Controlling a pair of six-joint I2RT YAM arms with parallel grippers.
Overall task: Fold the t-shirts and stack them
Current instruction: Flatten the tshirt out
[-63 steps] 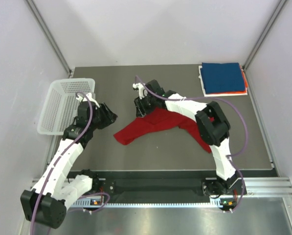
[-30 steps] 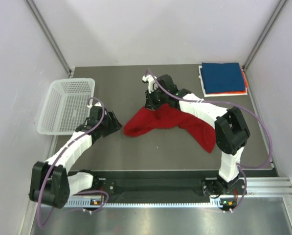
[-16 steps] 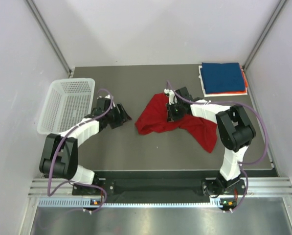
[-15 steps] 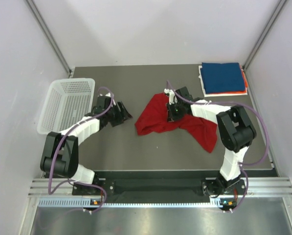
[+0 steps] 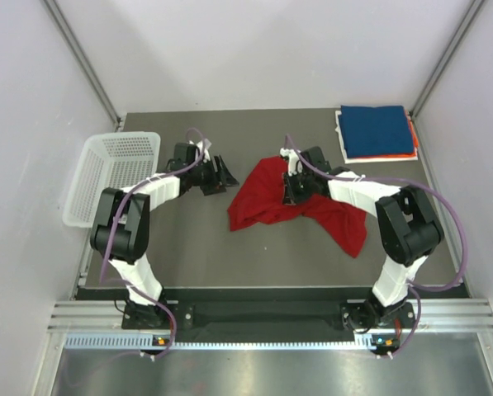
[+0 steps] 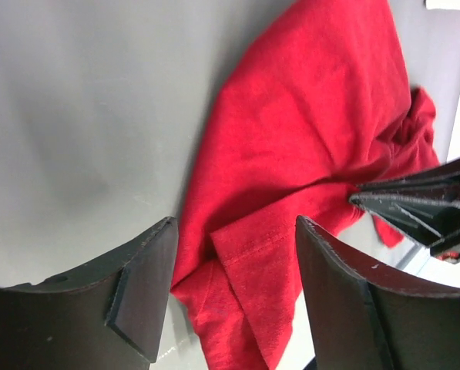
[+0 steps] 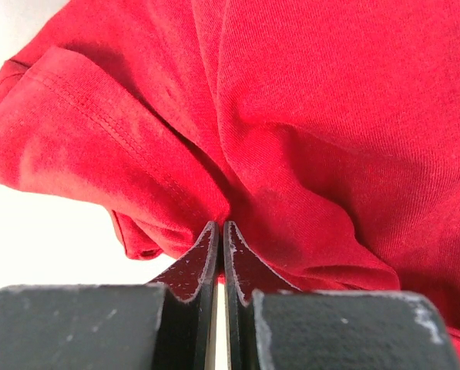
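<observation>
Crumpled bright red cloth t-shirt (image 5: 263, 198): judged light, limp, easily bunched. A fold is pinched by the fully closed right end effector (image 7: 220, 231). Left end effector (image 6: 236, 231) is spread wide, nothing held. Hem is best gripped.

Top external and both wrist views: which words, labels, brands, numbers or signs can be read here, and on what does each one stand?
No text can be read in any view.
red t-shirt: plain, no print or label shows.
folded t-shirts: plain.
white basket: no marking.
electronics at the right arm's base: any marking is too small to read.
</observation>
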